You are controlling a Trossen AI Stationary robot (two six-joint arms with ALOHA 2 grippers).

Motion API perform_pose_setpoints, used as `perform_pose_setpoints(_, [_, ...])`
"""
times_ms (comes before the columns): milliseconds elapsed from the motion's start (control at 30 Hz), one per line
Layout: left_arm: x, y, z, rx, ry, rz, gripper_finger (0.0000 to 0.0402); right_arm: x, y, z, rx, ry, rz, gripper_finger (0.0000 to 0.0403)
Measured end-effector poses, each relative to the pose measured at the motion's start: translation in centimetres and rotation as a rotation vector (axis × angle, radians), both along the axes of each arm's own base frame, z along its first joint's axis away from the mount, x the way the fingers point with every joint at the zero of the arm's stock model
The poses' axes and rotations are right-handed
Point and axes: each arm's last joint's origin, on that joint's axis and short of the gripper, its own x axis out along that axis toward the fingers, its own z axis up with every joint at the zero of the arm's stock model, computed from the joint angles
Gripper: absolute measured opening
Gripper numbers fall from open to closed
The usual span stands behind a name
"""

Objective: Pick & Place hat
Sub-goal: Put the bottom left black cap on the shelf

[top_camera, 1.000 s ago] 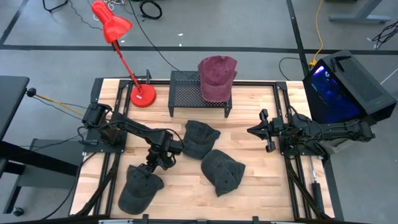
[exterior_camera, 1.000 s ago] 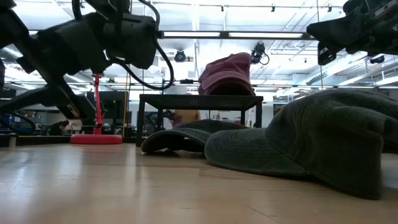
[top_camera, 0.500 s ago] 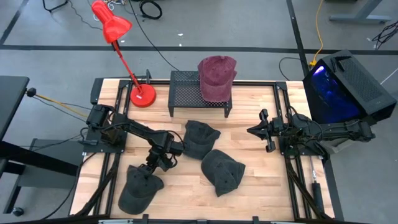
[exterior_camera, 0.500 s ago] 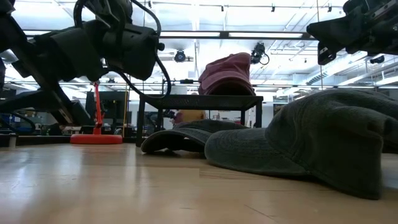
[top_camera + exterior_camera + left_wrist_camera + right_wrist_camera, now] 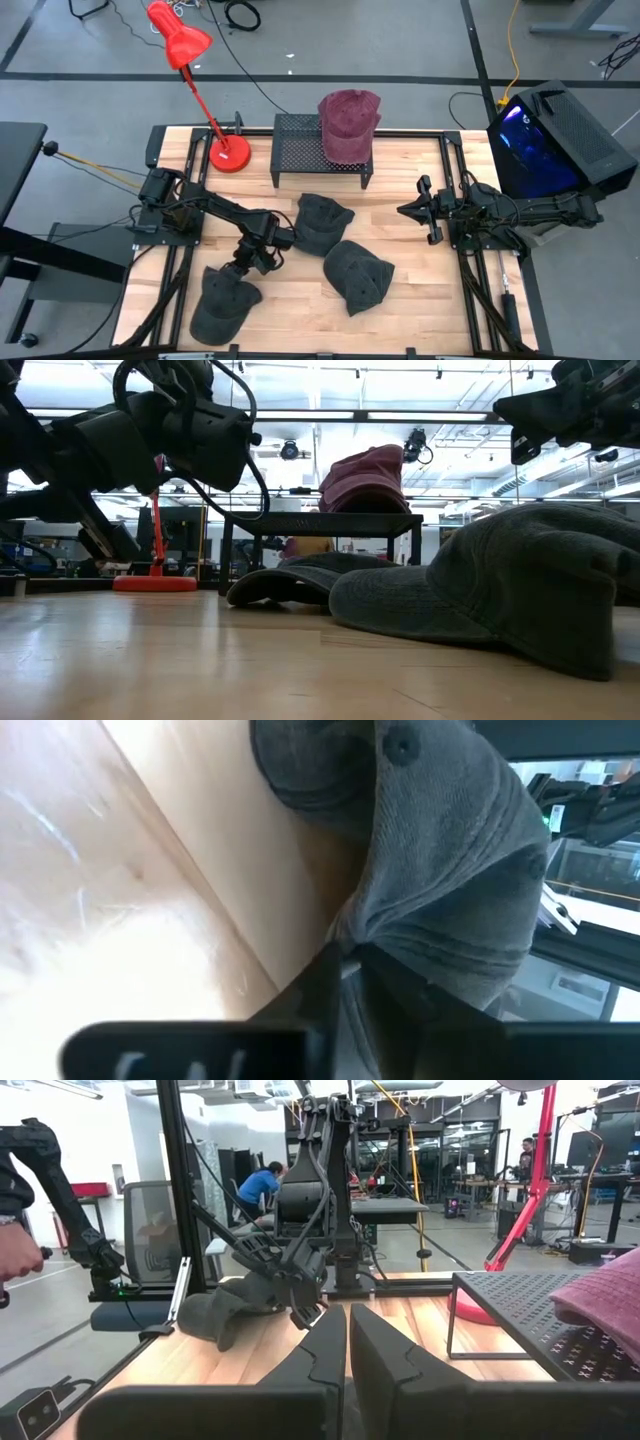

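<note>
Three dark grey hats lie on the wooden table: one near left (image 5: 222,303), one in the middle (image 5: 322,222), one near centre (image 5: 358,276). A maroon hat (image 5: 350,125) sits on the black mesh rack (image 5: 300,150) at the far edge. My left gripper (image 5: 243,268) is at the far edge of the near-left hat (image 5: 440,850) and shut on its cloth. My right gripper (image 5: 347,1342) is shut on nothing and hangs above the table's right side (image 5: 425,210), pointing toward the left. My left gripper pinches a bunched fold of the hat's crown cloth (image 5: 352,948) between its two fingers, at the rear of the crown, opposite the brim. The fingers slant down toward the table's near left. Creases run from the pinch across the crown. The hat lies on the table.
A red desk lamp (image 5: 228,152) stands at the far left, its head reaching beyond the table. Black frame rails run along both side edges. A lit computer case (image 5: 555,140) stands off the right edge. Bare wood (image 5: 290,300) lies between the near hats.
My left gripper has stayed at the rear of the near-left hat and has shut on its crown cloth. The hat still lies where it was.
</note>
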Motion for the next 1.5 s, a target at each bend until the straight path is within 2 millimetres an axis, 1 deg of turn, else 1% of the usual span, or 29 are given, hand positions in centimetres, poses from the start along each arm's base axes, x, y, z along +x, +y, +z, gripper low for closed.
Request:
perform_pose_setpoints(133, [-0.1,0.2,0.0,0.004,0.01,0.004,0.0013,0.0,0.0,0.0,0.0,0.001,0.0,0.0023])
perform_pose_setpoints(200, [0.0,0.4,0.0,0.001,0.016,0.015,0.0005,0.0,0.0,0.0,0.0,0.001,0.0,0.0023])
perform_pose_setpoints(500, [-0.1,2.0,0.2,0.004,0.062,0.071,0.0004,0.0,0.0,0.0,0.0,0.001,0.0,0.0023])
perform_pose_setpoints(633, [-0.2,2.7,0.5,-0.006,0.078,0.065,0.0003,0.0,0.0,0.0,0.0,0.001,0.0,0.0022])
perform_pose_setpoints(800, [0.1,3.5,1.3,-0.023,0.069,0.061,0.0002,0.0,0.0,0.0,0.0,0.001,0.0,0.0023])
perform_pose_setpoints(1167, [1.6,5.2,3.6,-0.044,0.014,0.09,0.0002,0.0,0.0,0.0,0.0,0.001,0.0,0.0023])
perform_pose_setpoints(1333, [1.7,5.6,3.6,-0.045,0.004,0.1,0.0015,0.0,0.0,0.0,0.0,0.001,0.0,0.0023])
perform_pose_setpoints(1500, [1.7,5.8,3.6,-0.017,-0.006,0.089,0.0058,0.0,0.0,0.0,0.0,0.001,0.0,0.0023])
